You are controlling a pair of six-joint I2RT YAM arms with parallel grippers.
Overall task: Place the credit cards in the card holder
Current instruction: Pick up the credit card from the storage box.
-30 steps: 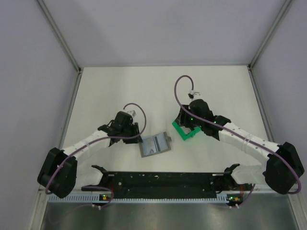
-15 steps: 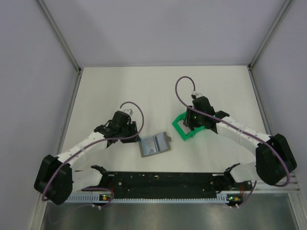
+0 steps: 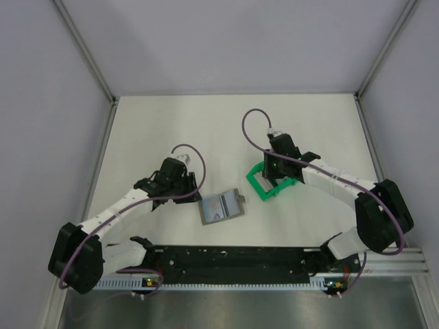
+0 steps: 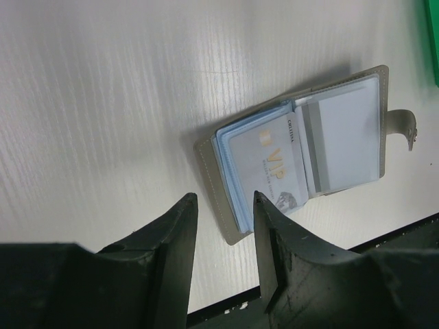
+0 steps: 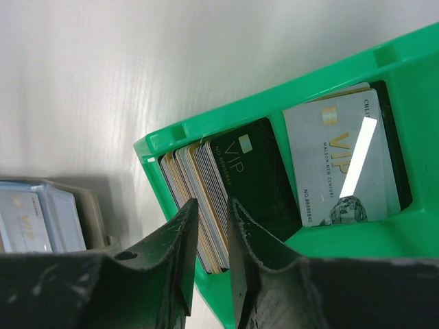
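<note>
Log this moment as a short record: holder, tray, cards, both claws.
card holder: open, flat on the table, a pale VIP card showing in one sleeve
green tray: on the right arm's side of the holder, two compartments
card stack: on edge in one compartment, black card facing out
silver card: lying in the other compartment
left claw: open, nothing between the jaws, near the holder's edge
right claw: at the card stack, jaws nearly together; grip unclear
</note>
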